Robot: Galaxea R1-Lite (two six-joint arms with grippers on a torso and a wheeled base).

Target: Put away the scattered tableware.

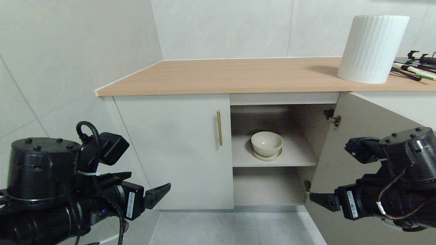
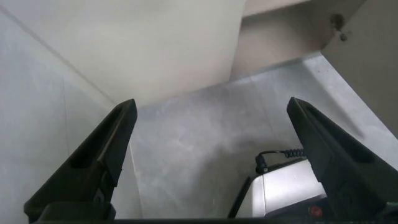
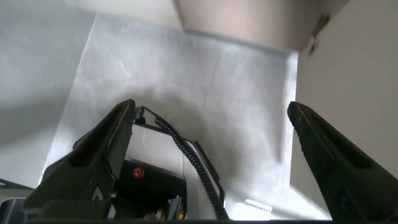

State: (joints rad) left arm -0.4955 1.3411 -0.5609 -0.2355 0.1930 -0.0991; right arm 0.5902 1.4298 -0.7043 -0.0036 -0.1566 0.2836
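Inside, glossy round bowl [image 1: 267,143] on flat saucer [image 1: 276,156]; left tool [image 2: 210,106], right tool [image 3: 210,104] apart.

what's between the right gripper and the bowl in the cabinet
Nothing visible. The right door stands open, leaving a clear line from the right gripper to the bowl on the shelf.

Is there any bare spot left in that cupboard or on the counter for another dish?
The shelf is bare right of the bowl; the lower shelf looks bare. The counter is open from its left corner to the white cylinder; beyond that, utensils crowd it.
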